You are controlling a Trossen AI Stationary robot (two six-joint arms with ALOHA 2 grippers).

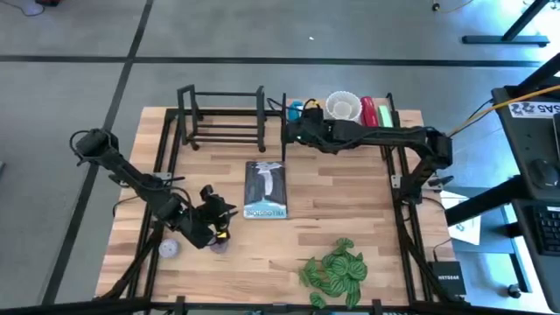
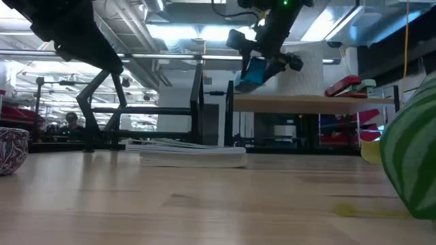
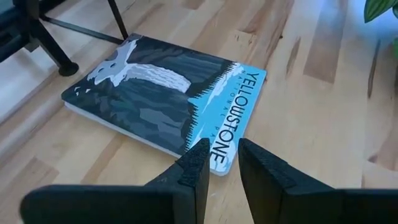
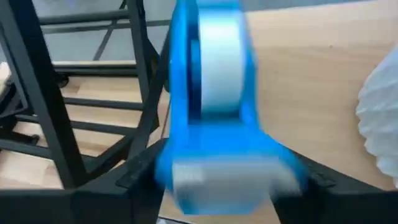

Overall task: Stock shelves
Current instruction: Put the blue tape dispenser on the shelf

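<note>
R tool (image 1: 296,131) is gripping a blue tape dispenser (image 4: 214,106), fingers closed on its sides, and is holding it up in the air at the left end of the wood shelf board (image 1: 411,118), just above board level in the low view (image 2: 253,71). R arm is reaching in across the board from the table's right side. In the R wrist view the dispenser is filling the frame, w/ the black wire rack (image 1: 223,118) behind it to one side and the board to the other.

The rack is standing at the back of the table (image 1: 350,210), left of centre; the shelf board is sitting right beside it, back right, carrying a white paper cup stack (image 1: 343,107) and a red stapler (image 1: 370,112).

L tool (image 3: 219,165) is hovering low near the table's front left, fingers a narrow gap apart, nothing betw. them. It is pointing at a Yellowstone book (image 3: 165,96) lying flat mid-table, in front of the rack; tips are near the book's corner, can't tell if touching.

Also on the table: a small patterned bowl (image 2: 12,150) front left, green leafy plant (image 1: 334,269) at front.
</note>
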